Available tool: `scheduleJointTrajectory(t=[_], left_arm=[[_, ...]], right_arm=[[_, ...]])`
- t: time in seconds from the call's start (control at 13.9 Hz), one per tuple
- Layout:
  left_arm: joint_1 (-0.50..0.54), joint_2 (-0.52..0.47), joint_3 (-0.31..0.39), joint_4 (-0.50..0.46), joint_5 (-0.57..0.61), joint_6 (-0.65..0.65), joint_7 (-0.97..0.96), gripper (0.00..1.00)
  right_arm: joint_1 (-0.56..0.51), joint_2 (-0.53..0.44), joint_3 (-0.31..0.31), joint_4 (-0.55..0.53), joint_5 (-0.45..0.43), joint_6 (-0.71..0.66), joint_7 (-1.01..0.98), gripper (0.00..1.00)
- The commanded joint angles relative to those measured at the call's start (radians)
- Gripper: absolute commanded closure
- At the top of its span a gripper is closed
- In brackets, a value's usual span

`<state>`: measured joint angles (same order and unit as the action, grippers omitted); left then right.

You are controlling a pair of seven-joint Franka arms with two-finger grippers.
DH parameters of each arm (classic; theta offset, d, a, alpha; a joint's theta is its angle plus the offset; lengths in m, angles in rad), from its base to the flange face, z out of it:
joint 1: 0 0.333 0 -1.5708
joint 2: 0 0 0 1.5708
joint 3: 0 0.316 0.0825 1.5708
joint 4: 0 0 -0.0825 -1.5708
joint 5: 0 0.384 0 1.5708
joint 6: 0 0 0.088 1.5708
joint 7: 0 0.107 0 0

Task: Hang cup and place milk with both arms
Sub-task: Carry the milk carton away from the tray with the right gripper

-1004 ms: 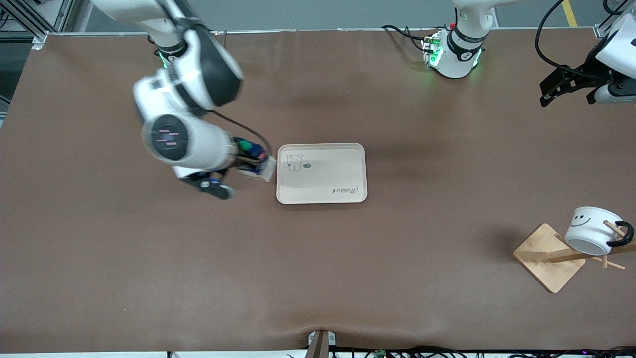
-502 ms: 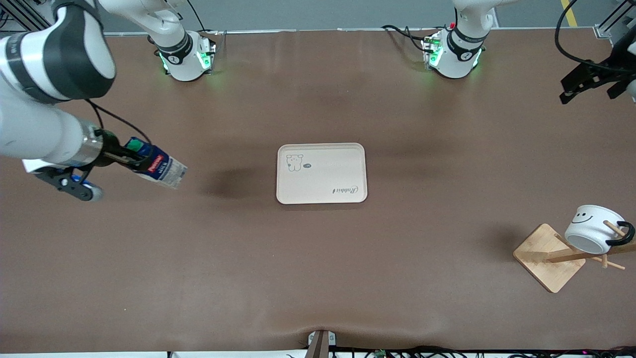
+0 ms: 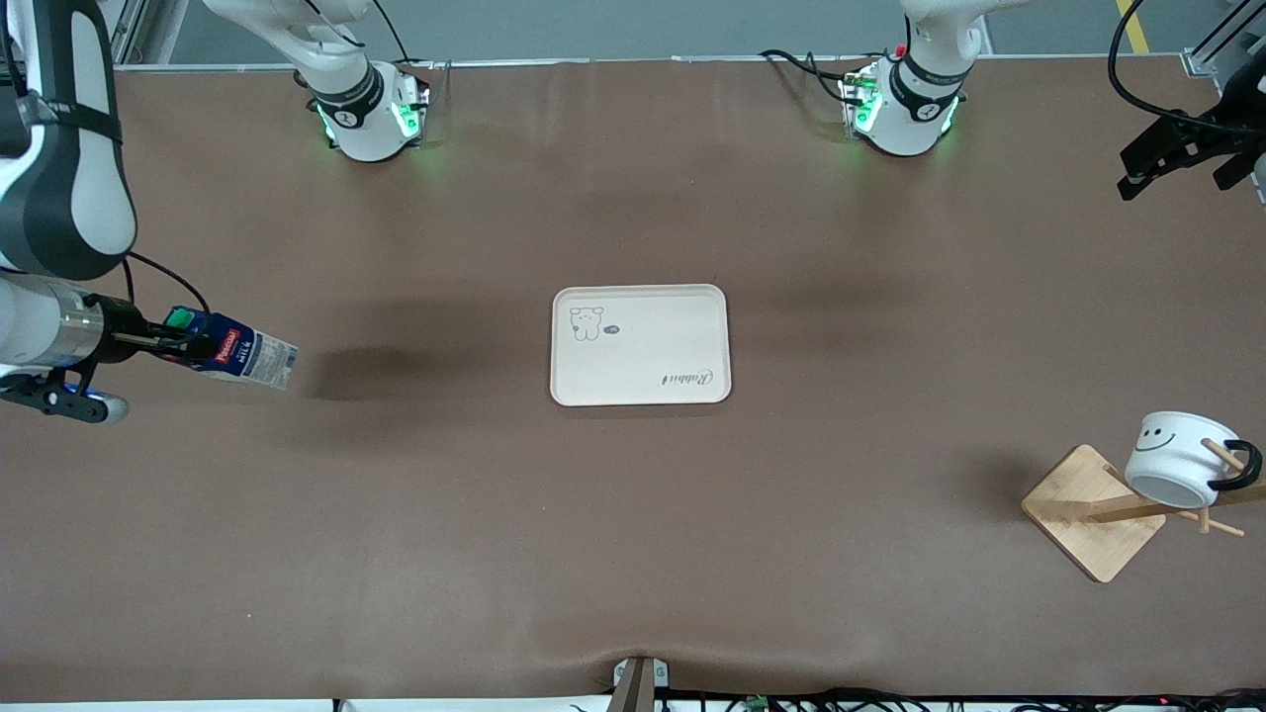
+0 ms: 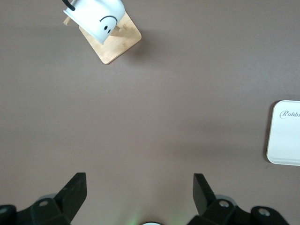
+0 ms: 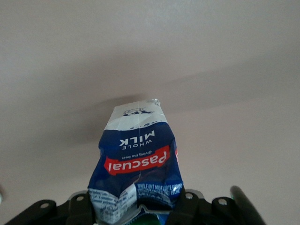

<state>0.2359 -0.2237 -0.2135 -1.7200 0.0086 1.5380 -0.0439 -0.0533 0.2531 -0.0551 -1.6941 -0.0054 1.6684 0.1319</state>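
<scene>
My right gripper [image 3: 188, 346] is shut on the milk [image 3: 237, 358], a dark blue carton with a green cap and a red-and-white label, held tilted in the air over the right arm's end of the table. In the right wrist view the milk [image 5: 136, 164] sits squeezed between the jaws. The cup [image 3: 1177, 457], white with a smiley face and black handle, hangs on the wooden rack [image 3: 1098, 509] at the left arm's end, near the front camera. It also shows in the left wrist view [image 4: 98, 18]. My left gripper [image 3: 1182, 158] is open and empty, high over the left arm's end.
A cream tray [image 3: 641, 344] with a small animal print lies at the middle of the table; its edge shows in the left wrist view [image 4: 285, 133]. The brown table mat [image 3: 633, 544] stretches between the tray and the rack.
My right arm has swung away from the tray toward the right arm's end of the table, carrying the milk. The left gripper has shifted slightly. The cup stays on the rack.
</scene>
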Motion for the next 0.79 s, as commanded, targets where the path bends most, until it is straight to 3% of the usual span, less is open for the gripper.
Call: scheduleJointTrajectory(t=[0.0, 0.22, 0.65, 0.72], left_arm=[[0.003, 0.0, -0.01, 0.02, -0.018, -0.024, 0.002, 0.0], [0.003, -0.013, -0.009, 0.025, -0.018, -0.055, 0.01, 0.0], [0.003, -0.011, -0.007, 0.049, -0.019, -0.065, 0.007, 0.0], [0.003, -0.011, -0.007, 0.049, -0.019, -0.074, 0.006, 0.0]], right_arm=[[-0.02, -0.124, 0.021, -0.239, -0.033, 0.165, -0.029, 1.0], [-0.069, -0.182, 0.021, -0.456, -0.033, 0.376, -0.118, 1.0], [-0.094, -0.184, 0.021, -0.55, -0.033, 0.45, -0.135, 1.0], [-0.092, -0.183, 0.023, -0.552, -0.033, 0.452, -0.133, 0.52]])
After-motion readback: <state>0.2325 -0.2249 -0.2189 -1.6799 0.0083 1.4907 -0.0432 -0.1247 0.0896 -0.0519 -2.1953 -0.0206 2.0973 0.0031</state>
